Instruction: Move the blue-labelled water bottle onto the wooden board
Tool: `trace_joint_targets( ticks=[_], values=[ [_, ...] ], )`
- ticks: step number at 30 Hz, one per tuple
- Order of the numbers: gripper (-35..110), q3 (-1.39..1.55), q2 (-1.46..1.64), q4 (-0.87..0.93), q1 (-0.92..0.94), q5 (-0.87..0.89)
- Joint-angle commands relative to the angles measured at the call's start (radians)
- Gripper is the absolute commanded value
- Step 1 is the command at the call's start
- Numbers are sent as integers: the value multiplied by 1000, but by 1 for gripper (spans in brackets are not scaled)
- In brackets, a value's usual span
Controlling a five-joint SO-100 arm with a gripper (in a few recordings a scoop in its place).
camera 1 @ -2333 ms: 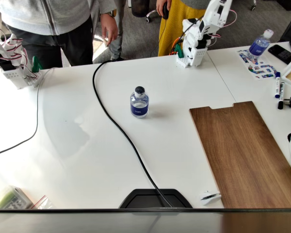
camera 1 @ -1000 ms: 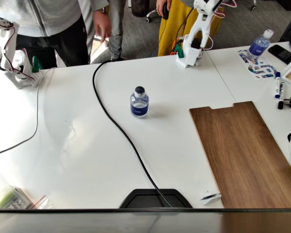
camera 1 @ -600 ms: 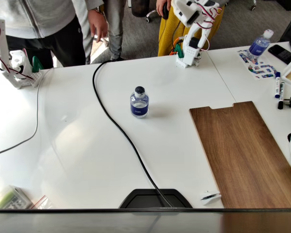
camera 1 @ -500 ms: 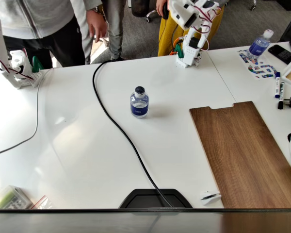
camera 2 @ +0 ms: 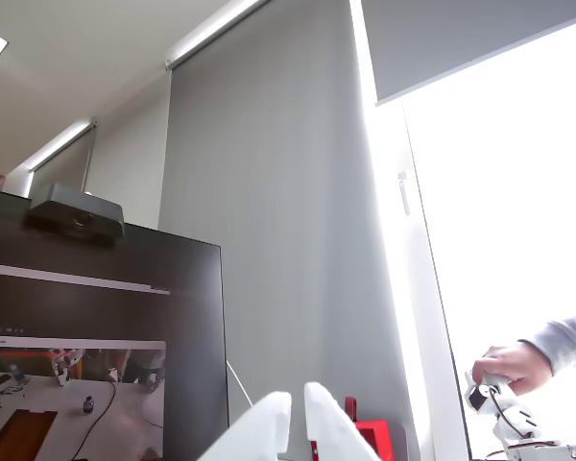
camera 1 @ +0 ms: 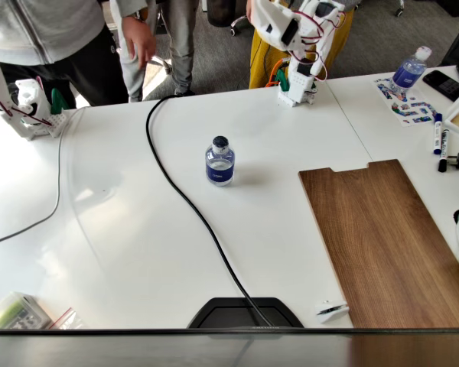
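**A:** What do you have, left to right?

**B:** In the fixed view, a black cable [camera 1: 185, 200] snakes down the white table [camera 1: 122, 245] from the far edge to a dark base at the near edge. Left of it the tabletop is bare nearly to the corner, where a clear bag is cut off by the frame.

**A:** And the bottle?

**B:** The bottle [camera 1: 220, 161] stands upright just right of the cable, long axis vertical, cap up, not touching anything. Open table lies all round it, and a clear strip runs between it and the board [camera 1: 382, 237]. The board lies flat to the right, long axis running from far to near, notch on its far short edge. Its near right corner runs out of the picture.

**A:** The arm?

**B:** My arm rises from the far edge, the gripper [camera 1: 269, 21] raised high above the table, well apart from the bottle. In the wrist view its white fingers [camera 2: 259, 430] stand slightly spread with nothing between them, their lower parts cut off. That camera points at a wall and a bright window.
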Motion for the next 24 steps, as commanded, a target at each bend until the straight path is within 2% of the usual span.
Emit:
trace_joint_targets(
  ticks=[1,4,13,24],
  values=[
    [0,-18,-75,-135,21,-35],
    [0,-44,-175,-232,15,-74],
    [0,-80,-233,-233,-103,-124],
    [0,-149,-256,227,-66,-80]
  ],
)
